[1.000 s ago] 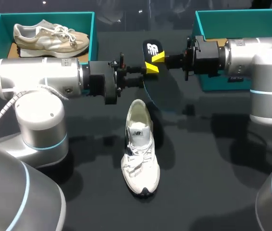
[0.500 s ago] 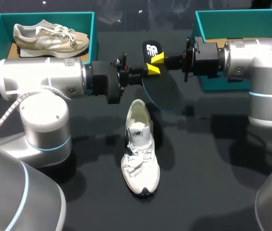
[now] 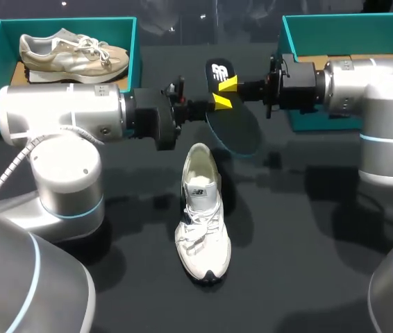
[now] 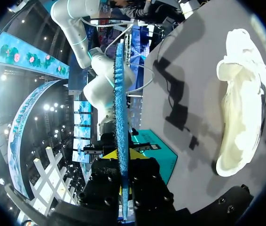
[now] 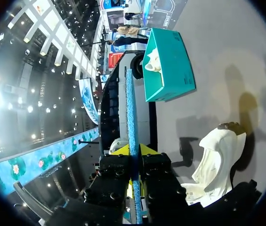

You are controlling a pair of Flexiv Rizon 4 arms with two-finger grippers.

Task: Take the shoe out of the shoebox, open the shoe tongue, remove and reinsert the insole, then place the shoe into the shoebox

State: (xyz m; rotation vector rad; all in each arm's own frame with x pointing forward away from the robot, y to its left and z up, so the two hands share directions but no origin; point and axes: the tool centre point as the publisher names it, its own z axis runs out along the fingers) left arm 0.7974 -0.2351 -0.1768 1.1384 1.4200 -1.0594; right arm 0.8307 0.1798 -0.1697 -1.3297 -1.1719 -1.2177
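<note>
Left shoebox: teal, well beyond the white shoe and off to its left, with a beige shoe lying inside.
Left gripper: in the air just past the white shoe's heel, jaws clenched on the insole. In its wrist view the insole runs edge-on between the fingers (a thin blue strip).
White shoe: flat on the table, toe toward the robot, its pale inside showing at the heel end.
Insole: dark, held off the table above and beyond the white shoe's heel, pinched by both grippers.
Right gripper: slightly farther beyond the white shoe's heel than the left one, jaws likewise clamped on the insole.
Right shoebox: teal, beyond the white shoe and to its right, partly behind the right arm.
</note>
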